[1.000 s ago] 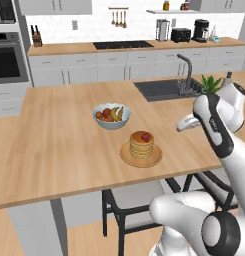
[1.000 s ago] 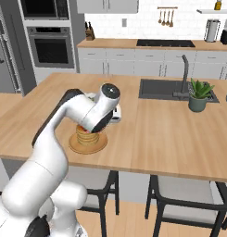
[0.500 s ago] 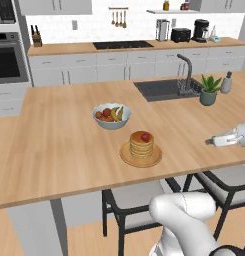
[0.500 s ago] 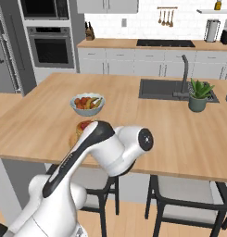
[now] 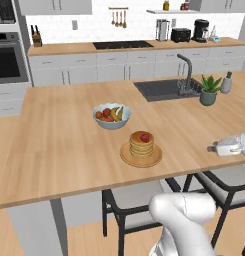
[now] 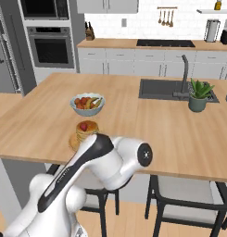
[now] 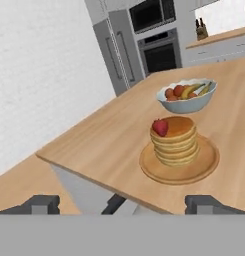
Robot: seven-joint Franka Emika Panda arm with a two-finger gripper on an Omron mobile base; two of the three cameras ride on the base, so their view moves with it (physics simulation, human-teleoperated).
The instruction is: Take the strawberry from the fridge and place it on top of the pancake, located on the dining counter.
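The strawberry (image 5: pixel 144 138) (image 6: pixel 83 126) (image 7: pixel 160 127) lies on the near edge of the top pancake (image 5: pixel 142 145) (image 6: pixel 89 129) (image 7: pixel 176 141), a golden stack on a flat tan plate (image 7: pixel 204 165) on the dining counter (image 5: pixel 64 135). My gripper (image 5: pixel 214 148) (image 7: pixel 125 205) hovers well off to the stack's right, near the counter's front edge, pointing back at it. Its fingers (image 7: pixel 41 204) stand wide apart with nothing between them, so it is open. The grey fridge (image 6: pixel 3 51) (image 7: pixel 114 52) stands at the far left, doors shut.
A white fruit bowl (image 5: pixel 112 116) (image 7: pixel 187 96) sits just behind the stack. A sink (image 5: pixel 166 89) and a potted plant (image 5: pixel 209 90) are at the counter's right. Dark-framed chairs (image 5: pixel 139 200) stand under the front edge. The wall oven (image 6: pixel 49 45) is beside the fridge.
The hand has drawn back from beside the pancake to the right and slightly lower. The strawberry has stayed on the stack.
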